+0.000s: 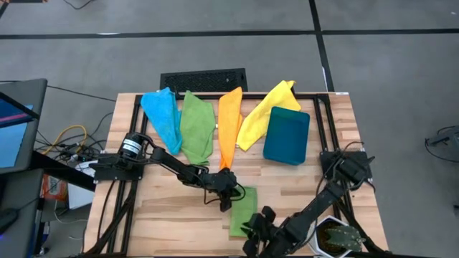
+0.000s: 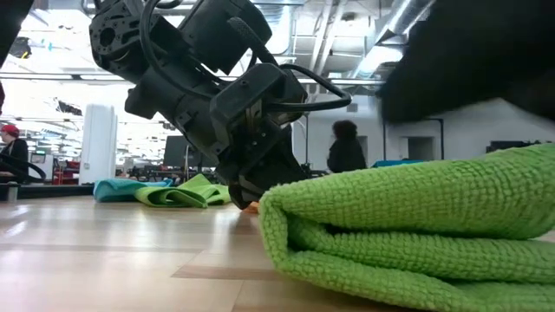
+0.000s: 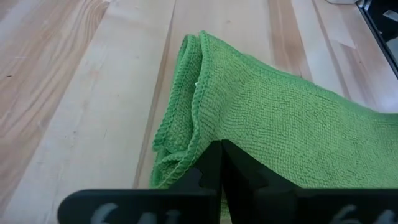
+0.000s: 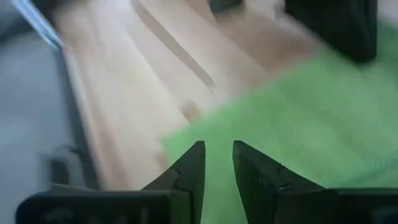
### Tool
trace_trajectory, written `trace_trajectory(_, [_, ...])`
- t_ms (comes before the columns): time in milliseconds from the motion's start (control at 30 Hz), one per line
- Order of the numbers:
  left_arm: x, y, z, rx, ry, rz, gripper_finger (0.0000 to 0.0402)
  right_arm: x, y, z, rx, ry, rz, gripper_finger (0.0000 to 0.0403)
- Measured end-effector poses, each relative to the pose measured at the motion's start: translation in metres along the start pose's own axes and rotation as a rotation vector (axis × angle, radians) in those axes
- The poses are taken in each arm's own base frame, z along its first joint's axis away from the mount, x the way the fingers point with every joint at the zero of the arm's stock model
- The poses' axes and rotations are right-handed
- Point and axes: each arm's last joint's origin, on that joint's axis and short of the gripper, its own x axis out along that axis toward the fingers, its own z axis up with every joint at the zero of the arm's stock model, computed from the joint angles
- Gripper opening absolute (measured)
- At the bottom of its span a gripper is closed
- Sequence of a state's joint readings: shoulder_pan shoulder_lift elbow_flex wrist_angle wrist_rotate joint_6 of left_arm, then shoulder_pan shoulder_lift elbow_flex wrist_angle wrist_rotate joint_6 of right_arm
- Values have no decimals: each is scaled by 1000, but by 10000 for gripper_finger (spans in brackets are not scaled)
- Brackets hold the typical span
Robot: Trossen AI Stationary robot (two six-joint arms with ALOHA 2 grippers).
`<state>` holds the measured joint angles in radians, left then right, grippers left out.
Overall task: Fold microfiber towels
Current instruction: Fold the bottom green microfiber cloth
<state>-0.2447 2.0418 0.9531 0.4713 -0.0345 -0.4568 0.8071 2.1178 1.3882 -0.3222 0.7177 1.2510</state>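
A folded green microfiber towel (image 1: 244,208) lies flat in several layers on the wooden table near its front edge; it fills the low view's right (image 2: 416,234). My left gripper (image 1: 231,195) is shut at the towel's far left corner, coming in from the table's left. My right gripper (image 1: 254,228) reaches in from the front right to the towel's near end. Its fingers stand a narrow gap apart (image 4: 217,165) over the green cloth. Other towels lie in a row at the back. My left gripper's shut fingers (image 3: 211,163) lie on the folded towel's top layer (image 3: 214,127), close to its folded edge. They slant down from the table's left side. Whether any cloth is caught between them does not show. I cannot tell whether my right gripper touches the towel.
Along the far side lie a light blue towel (image 1: 161,115), a green one (image 1: 197,127), an orange one (image 1: 229,122) and a yellow one (image 1: 262,111). A dark teal bin (image 1: 287,135) stands at the back right. A person (image 2: 345,149) stands in the room beyond.
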Motion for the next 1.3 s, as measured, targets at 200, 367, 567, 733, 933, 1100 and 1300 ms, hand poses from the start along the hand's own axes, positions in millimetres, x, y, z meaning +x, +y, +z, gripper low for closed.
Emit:
trace_trajectory(200, [0, 0, 0, 0, 3, 3, 0, 20, -8, -29, 60, 57, -50, 107])
trace_trajectory(367, [-2, 2, 4, -43, 5, -16, 0, 21, -10, -31, 67, 72, -69, 107])
trace_trajectory(567, [-30, -4, 41, -35, -104, -104, 0, 19, -11, -29, -3, 79, -74, 107])
trace_trajectory(733, [-28, -6, 46, 63, -147, -174, 0, 19, -11, -29, -4, 82, -74, 107])
trace_trajectory(933, [9, 2, 28, 113, -67, -189, 0, 19, -11, -29, -6, 85, -73, 107])
trace_trajectory(1100, [32, 5, 34, 134, -51, -162, 0, 19, -11, -29, -5, 87, -71, 107])
trace_trajectory(1300, [46, 17, 41, 109, 16, -118, 0, -16, 0, 0, -144, 124, -23, 107])
